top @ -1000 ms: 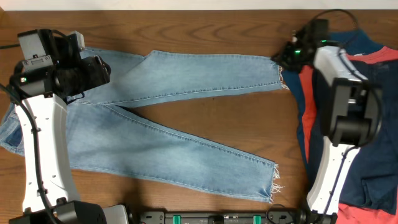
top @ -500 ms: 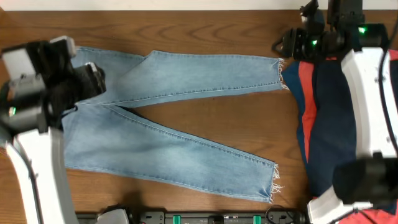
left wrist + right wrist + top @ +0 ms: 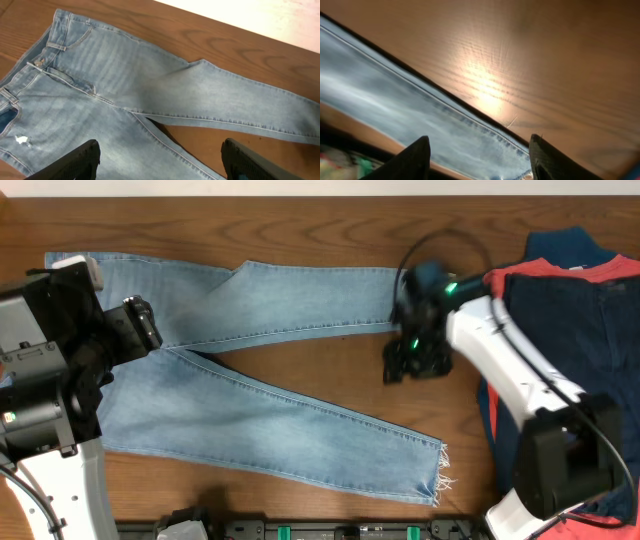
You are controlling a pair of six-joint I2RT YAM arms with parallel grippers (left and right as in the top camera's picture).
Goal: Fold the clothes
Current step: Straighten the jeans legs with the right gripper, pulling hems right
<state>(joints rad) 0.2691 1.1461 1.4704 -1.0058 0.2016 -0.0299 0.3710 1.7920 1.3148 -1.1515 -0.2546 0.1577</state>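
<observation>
A: Starting at the left. The left gripper (image 3: 160, 150) is hanging above the hip end of the jeans (image 3: 260, 370), jaws spread wide, nothing between them.

B: Agreed. We are seeing the jeans lying flat on the table (image 3: 330, 220), waistband at the left. Both legs are running right and splaying into a V, with bare wood between them.

A: Moving right. The right gripper (image 3: 410, 358) is sitting just beside the hem end of the far leg, over the wood. Its wrist view is blurring, but the fingers (image 3: 410, 162) are standing apart and holding nothing.

B: Beyond it, the pile of dark and red garments (image 3: 600, 320) is lying near that hem.

A: Risks we are noting: with the legs splaying, a fold started now is likely coming out crooked unless one leg is first laid over the other.

B: The frayed hem is thin. A shallow pinch there may be catching only threads and slipping off.

A: At the waistband, a grab may be taking only the top layer, leaving the under layer dragging and bunching.

B: And a wide swing on the right may be snagging the pile.
</observation>
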